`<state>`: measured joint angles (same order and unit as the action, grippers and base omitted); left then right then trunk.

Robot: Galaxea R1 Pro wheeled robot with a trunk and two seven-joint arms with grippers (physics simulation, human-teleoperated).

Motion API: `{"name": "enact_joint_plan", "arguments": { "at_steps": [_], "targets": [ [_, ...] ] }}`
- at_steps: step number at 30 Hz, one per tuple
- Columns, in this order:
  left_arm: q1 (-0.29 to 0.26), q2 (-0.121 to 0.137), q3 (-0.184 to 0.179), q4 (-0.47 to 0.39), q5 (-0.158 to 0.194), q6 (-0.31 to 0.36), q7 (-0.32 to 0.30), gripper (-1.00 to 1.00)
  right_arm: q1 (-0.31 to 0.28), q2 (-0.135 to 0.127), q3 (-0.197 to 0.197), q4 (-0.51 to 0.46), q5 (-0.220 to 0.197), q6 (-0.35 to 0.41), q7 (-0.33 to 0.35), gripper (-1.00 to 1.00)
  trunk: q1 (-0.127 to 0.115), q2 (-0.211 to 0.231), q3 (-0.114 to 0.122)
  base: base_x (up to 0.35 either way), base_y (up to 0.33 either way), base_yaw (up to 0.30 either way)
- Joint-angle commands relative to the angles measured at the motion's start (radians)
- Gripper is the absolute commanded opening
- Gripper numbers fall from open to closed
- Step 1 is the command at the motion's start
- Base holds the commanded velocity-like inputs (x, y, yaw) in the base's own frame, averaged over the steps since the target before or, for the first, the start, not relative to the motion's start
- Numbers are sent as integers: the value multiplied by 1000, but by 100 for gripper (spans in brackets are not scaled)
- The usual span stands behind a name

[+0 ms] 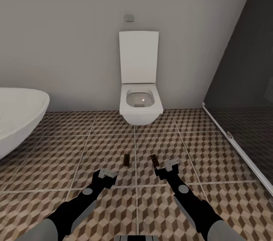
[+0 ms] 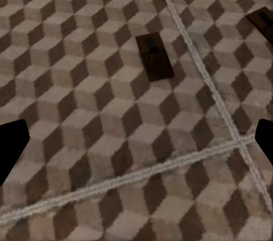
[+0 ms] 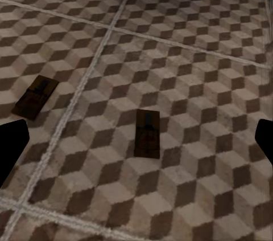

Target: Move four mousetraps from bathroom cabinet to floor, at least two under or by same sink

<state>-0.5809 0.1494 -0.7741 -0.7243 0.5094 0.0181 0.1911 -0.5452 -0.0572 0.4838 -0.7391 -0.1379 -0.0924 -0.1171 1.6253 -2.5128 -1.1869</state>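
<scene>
Two mousetraps lie flat on the cube-patterned bathroom floor (image 1: 94,146), either side of a grout line in front of the toilet. They look like small dark boards. The left mousetrap (image 1: 126,159) (image 2: 154,57) is just ahead of my left gripper (image 1: 107,174) (image 2: 139,144), which is open and empty. The right mousetrap (image 1: 154,160) (image 3: 148,134) lies close in front of my right gripper (image 1: 171,164) (image 3: 139,144), also open and empty above the tiles. Each wrist view catches the other trap too: right mousetrap (image 2: 264,21), left mousetrap (image 3: 37,97). The cabinet and the bathroom sink are out of view.
A white toilet (image 1: 139,98) with its lid raised hangs on the far wall straight ahead. The white oval bathtub (image 1: 17,117) fills the left side. A dark glass shower stall (image 1: 242,119) with a white floor rail closes off the right.
</scene>
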Motion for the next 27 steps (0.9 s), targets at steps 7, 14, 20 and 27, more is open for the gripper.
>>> {"name": "enact_joint_plan", "arguments": {
  "at_steps": [7, 14, 20, 27],
  "targets": [
    [1, 17, -8, 35, 10, -12, 10, 100, 3, -20, 8, 1, -12, -5, -8, 100, -3, 1, 38, 0, 0, 0],
    [4, 22, -8, 114, 12, -85, 10, 100, 7, -57, 8, 12, -20, -9, -4, 100, -6, 3, 76, 0, 0, 0],
    [9, 22, -8, 165, 12, -131, 10, 100, 8, -66, 8, 66, -40, -54, -3, 100, -9, 4, 109, 0, 0, 0],
    [38, 22, -8, 191, 12, -181, 10, 100, 8, -68, 8, 162, -62, -155, -4, 100, -12, 6, 147, 0, 0, 0]
  ]
}}
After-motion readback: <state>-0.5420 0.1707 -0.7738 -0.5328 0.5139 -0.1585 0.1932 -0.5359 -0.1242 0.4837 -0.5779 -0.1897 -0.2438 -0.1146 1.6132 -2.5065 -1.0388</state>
